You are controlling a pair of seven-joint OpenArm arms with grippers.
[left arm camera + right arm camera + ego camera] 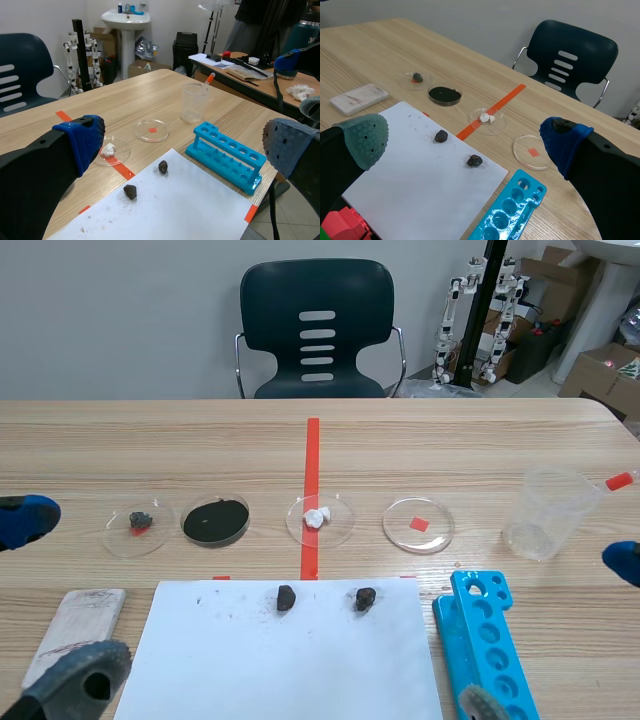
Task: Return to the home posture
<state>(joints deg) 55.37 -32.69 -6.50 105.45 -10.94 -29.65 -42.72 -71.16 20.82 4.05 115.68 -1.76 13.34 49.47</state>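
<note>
Scene view: left gripper (50, 600) lower left of frame, right gripper (553, 632) lower right. Both released, empty, low over worktop (450, 440), pointing toward frame top, flanking paper sheet (290, 665).

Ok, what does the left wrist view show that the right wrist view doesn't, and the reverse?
Only the left wrist view: the clear beaker with its pipette, and a white sink behind. Only the right wrist view: the white slab, the black-filled dish and the dish with a dark lump. Both: the white sheet with a dark stone and a second stone, the blue rack, the dish with white lumps and the dish with a red scrap.
</note>
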